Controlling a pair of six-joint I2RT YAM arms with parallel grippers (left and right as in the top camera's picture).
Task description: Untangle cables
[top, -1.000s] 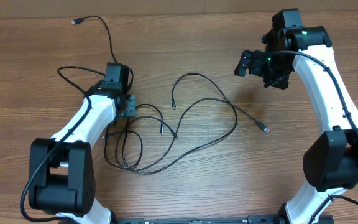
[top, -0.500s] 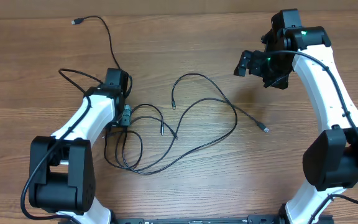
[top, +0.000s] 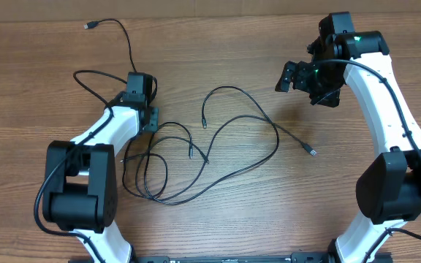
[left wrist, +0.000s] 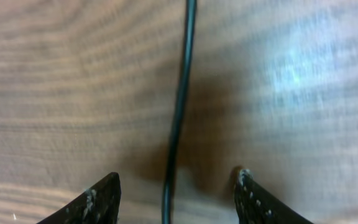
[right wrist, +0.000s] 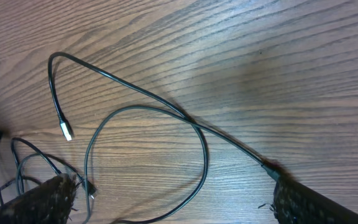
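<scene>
Several thin black cables (top: pixel 218 142) lie tangled in loops on the wooden table (top: pixel 269 212), with plugs at the right (top: pixel 312 152), in the middle (top: pixel 204 124) and at the far left (top: pixel 90 26). My left gripper (top: pixel 150 120) is low at the tangle's left edge. In the left wrist view it (left wrist: pixel 176 196) is open, and one cable strand (left wrist: pixel 182 93) runs on the wood between its fingers (left wrist: pixel 101 199), untouched. My right gripper (top: pixel 289 75) hangs open and empty above the table at the far right. Its view (right wrist: pixel 173 202) looks down on a cable loop (right wrist: pixel 201 162) and a metal-tipped plug (right wrist: pixel 66 132).
A single cable strand runs to the far-left plug. The table's far edge (top: pixel 196 9) lies just beyond it.
My left gripper dipped toward the front, then came back toward the far side. The arm's own cable loop to its left shifted a little farther away. The right arm has not moved.
</scene>
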